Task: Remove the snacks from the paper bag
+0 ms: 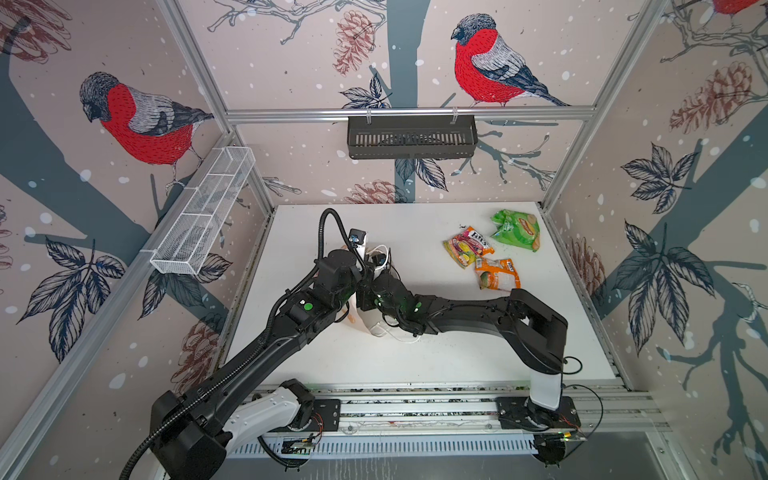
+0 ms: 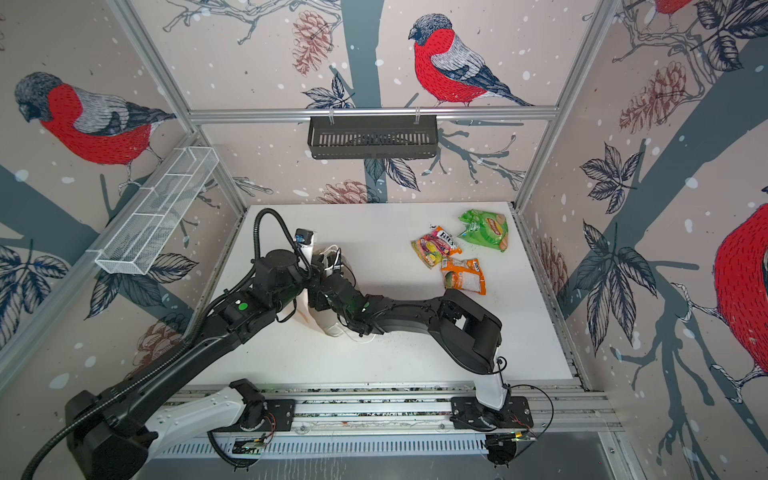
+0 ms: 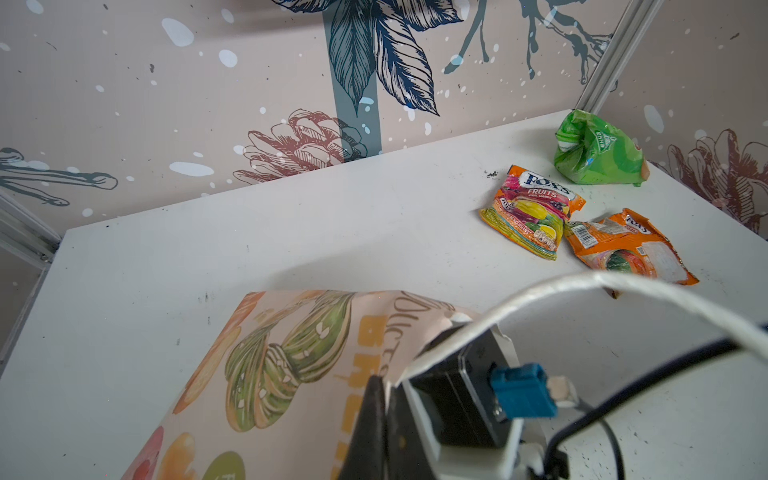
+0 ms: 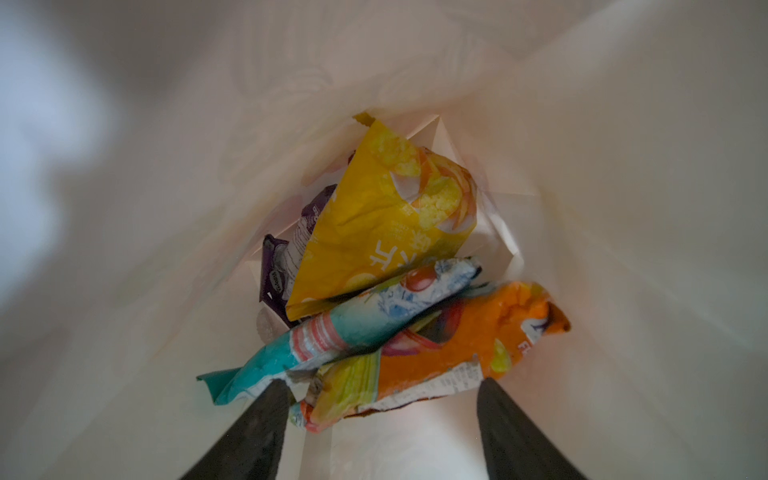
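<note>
Reaching inside the paper bag (image 3: 270,353), I had my right claw (image 4: 382,384) spread wide over the orange packet (image 4: 457,345); my left claw (image 3: 376,392) pinched the bag's rim.

The cream-white paper carrier bag (image 1: 368,322) rests left of centre on the white tabletop (image 1: 415,361). To the bag's right and farther back lie three packets: the multicoloured glossy packet (image 1: 467,246) nearest the bag, the orange crinkly packet (image 1: 497,274) a little farther, the green crinkly packet (image 1: 515,230) farthest. Inside the bag, the yellow packet (image 4: 374,224) and purple packet (image 4: 274,266) lie deepest. The teal packet (image 4: 345,328) and second orange packet (image 4: 440,357) lie nearer its mouth, by the right gripper (image 4: 382,386).
</note>
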